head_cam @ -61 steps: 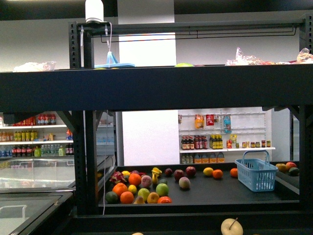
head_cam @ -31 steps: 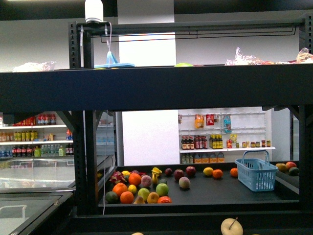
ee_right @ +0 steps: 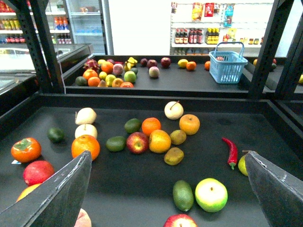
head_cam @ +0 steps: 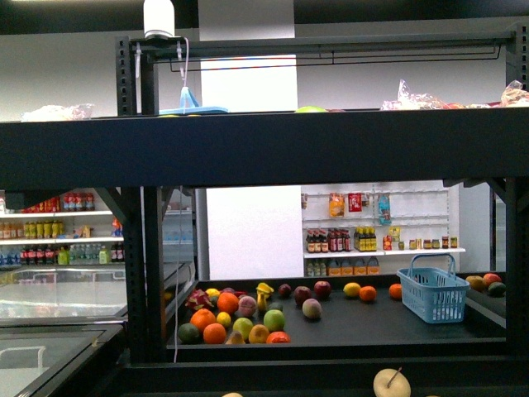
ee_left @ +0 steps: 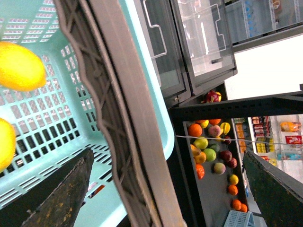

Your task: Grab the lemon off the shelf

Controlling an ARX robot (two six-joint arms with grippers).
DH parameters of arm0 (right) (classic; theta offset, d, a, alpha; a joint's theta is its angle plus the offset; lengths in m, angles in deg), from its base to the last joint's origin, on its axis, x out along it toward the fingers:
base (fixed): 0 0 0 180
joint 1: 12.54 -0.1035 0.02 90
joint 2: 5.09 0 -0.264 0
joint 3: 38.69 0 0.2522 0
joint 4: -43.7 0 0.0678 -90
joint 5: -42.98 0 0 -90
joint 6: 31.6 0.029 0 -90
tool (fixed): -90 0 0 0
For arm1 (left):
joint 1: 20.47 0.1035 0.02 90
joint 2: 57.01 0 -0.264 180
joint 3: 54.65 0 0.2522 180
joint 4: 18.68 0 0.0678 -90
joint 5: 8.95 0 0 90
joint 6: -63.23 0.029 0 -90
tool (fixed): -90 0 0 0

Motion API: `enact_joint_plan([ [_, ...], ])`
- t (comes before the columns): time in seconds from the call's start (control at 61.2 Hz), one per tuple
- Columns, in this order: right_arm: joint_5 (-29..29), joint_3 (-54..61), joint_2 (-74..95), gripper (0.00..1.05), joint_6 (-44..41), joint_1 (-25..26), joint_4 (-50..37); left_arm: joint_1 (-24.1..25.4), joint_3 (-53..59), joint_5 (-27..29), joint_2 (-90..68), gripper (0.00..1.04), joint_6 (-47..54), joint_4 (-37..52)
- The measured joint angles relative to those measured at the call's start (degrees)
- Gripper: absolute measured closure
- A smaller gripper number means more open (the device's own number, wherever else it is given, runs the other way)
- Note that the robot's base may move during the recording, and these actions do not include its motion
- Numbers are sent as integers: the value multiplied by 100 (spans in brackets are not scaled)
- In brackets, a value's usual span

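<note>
Nothing has changed in the front view over the last second: the shelf [head_cam: 264, 149], the fruit on its far deck and the blue basket [head_cam: 434, 294] sit exactly as they did, and neither arm shows there; I judge this a pause between moves, not progress

The left gripper [ee_left: 168, 152] is released, its two dark fingers [ee_left: 61, 198] spread wide with nothing between them; it hangs over a teal basket [ee_left: 47, 118] whose grey handle crosses the picture; two yellow fruits [ee_left: 19, 66] that look like lemons lie inside on the mesh, so part of the picking seems done

The right gripper [ee_right: 166, 153] is also released, its fingers [ee_right: 57, 198] wide apart and empty; it looks down onto the near dark deck [ee_right: 118, 189] of the shelf, where loose fruit is scattered

Which one is the next lemon I cannot say for sure; the likeliest is the yellow-green fruit [ee_right: 242, 165] at the deck's edge, just beside the red chilli [ee_right: 231, 152] and partly hidden behind one finger; a yellow-orange fruit [ee_right: 159, 141] in the middle cluster, touching the red apple [ee_right: 137, 142], is another candidate

With the right gripper open and above the deck, the next move probably falls to it: lower over the chosen fruit and close; the crowding in the middle cluster could make neighbours roll
</note>
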Motion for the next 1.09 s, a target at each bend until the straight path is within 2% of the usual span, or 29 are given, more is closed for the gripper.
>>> enact_joint_plan([
  [0.131,0,0,0,7,0,0,0,-7,267,417,490,8,400,-459],
  [0.31,0,0,0,7,0,0,0,-192,951,1281,1808,8,1672,-629],
  [0.506,0,0,0,7,0,0,0,-719,2232,1537,3816,8,2889,-798],
  [0.572,2,0,0,7,0,0,0,-789,3318,-33,4804,23,4015,614],
  [0.604,-9,0,2,7,0,0,0,-1196,4028,-291,5648,34,4645,911],
  [0.653,-20,0,0,7,0,0,0,-1679,4592,-42,6384,43,4964,761],
  [0.702,2,0,0,7,0,0,0,-2391,5174,774,7211,54,5163,457],
  [0.735,4,0,0,7,0,0,0,-2739,5440,1080,7545,59,5237,457],
  [0.784,2,0,2,7,0,0,0,-3156,5851,1255,8000,70,5333,575],
  [0.947,-15,0,0,7,0,0,0,-3270,6645,1401,8459,102,5416,807],
  [1.094,-2,0,0,7,0,0,0,-3279,6955,1392,8701,102,5442,940],
])
